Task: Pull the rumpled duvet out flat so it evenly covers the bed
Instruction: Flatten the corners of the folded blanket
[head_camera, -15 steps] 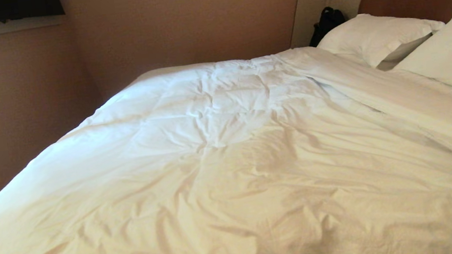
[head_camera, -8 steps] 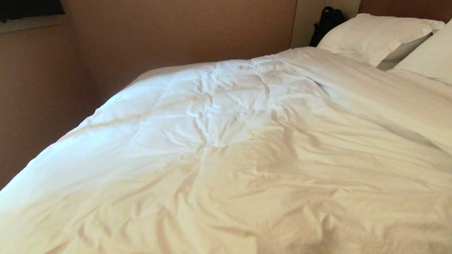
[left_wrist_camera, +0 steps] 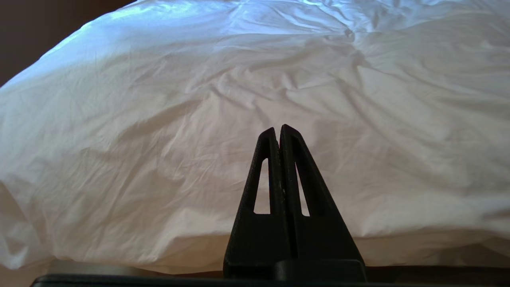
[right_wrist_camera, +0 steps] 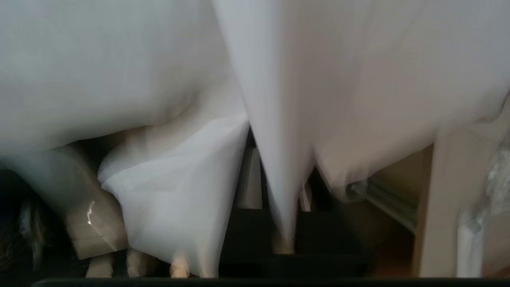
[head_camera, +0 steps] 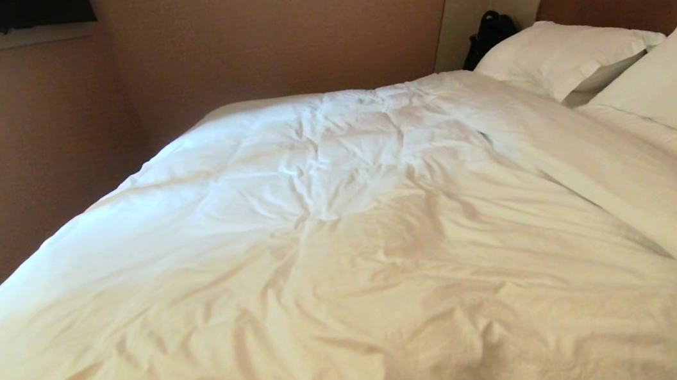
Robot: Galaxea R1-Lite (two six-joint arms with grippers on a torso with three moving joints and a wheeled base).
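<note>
Nearby, found the left gripper (left_wrist_camera: 280,131) parked just short of the duvet's (left_wrist_camera: 159,119) near edge, fingers pressed together on nothing. Found the right gripper (right_wrist_camera: 280,215) buried under hanging, blurred folds of the same duvet, one fold running down into it; could not tell whether clamped or loose. Farther out, saw the duvet spread over nearly the whole bed (head_camera: 613,8), wrinkled in the near half, quilted squares showing toward the far side, with a long ridge at the right. Beyond that, noted two white pillows (head_camera: 561,53) against the brown headboard and a black bag (head_camera: 490,32) left of them.
</note>
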